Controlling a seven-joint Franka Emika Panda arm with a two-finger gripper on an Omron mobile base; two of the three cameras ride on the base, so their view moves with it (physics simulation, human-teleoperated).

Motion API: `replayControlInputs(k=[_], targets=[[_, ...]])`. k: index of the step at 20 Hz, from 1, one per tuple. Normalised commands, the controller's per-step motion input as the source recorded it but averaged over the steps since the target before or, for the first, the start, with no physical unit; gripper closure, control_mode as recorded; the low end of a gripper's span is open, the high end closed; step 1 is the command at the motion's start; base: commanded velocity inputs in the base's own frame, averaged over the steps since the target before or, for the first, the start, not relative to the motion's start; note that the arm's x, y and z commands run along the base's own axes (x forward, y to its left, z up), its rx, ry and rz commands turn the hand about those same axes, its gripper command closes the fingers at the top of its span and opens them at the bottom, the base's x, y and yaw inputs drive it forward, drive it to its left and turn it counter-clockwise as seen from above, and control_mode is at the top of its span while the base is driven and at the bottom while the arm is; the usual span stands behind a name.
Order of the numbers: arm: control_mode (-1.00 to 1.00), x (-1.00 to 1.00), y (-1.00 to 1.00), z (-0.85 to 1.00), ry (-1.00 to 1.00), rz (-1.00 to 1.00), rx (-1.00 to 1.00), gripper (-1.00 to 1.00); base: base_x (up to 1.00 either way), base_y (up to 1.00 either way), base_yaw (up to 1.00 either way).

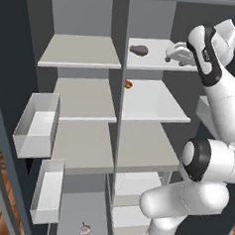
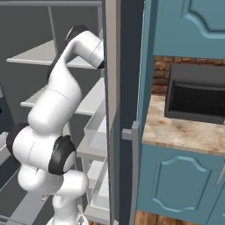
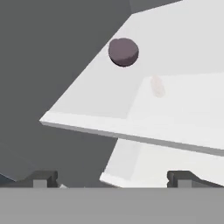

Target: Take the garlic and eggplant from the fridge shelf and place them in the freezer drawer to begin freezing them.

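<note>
Left base view has the white arm reaching high into the open fridge, its two-finger gripper (image 1: pixel 177 54) at the right end of the flat pale-grey fridge shelf (image 1: pixel 155 62) at the top right. That height makes sense: the small dark purple-brown oval eggplant (image 1: pixel 139 50) lies on this board, left of the hand and apart from it. Hand view looks along the gripper (image 3: pixel 112 178); its two dark fingertips stand spread as wide as they go with nothing between them, and the eggplant (image 3: pixel 123 52) sits farther off on the smooth matte shelf (image 3: pixel 175 109), so I judge this an approach before a grasp.

One shelf lower, a small orange-red item (image 1: pixel 128 83) rests by the central divider; it is no part of the job.

Down at the bottom of that left base view, the tiny pale pinkish-white garlic bulb (image 1: pixel 85 229) with its thin stem lies on the grey floor of what I take to be the big deep freezer drawer (image 1: pixel 73 206), so half the task looks done. Two pale boxy door bins (image 1: pixel 35 126) hang at the left, thin-walled and rectangular.

The eggplant looks rounded and smooth, likely to roll if nudged off-centre.
</note>
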Motion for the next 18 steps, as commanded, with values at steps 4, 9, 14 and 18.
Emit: replayControlInputs(k=[4,9,14,18], targets=[[-1.00,0.96,0.29,-0.08,-0.01,0.00,-0.04,-1.00,0.00,0.00,0.00],[-1.00,0.81,0.28,-0.04,0.00,0.00,-0.02,-1.00,0.00,0.00,0.00],[-1.00,0.57,0.15,-0.08,0.00,0.00,-0.02,-1.00,0.00,0.00,0.00],[-1.00,0.35,0.20,-0.13,0.00,0.00,-0.02,-1.00,0.00,0.00,0.00]])
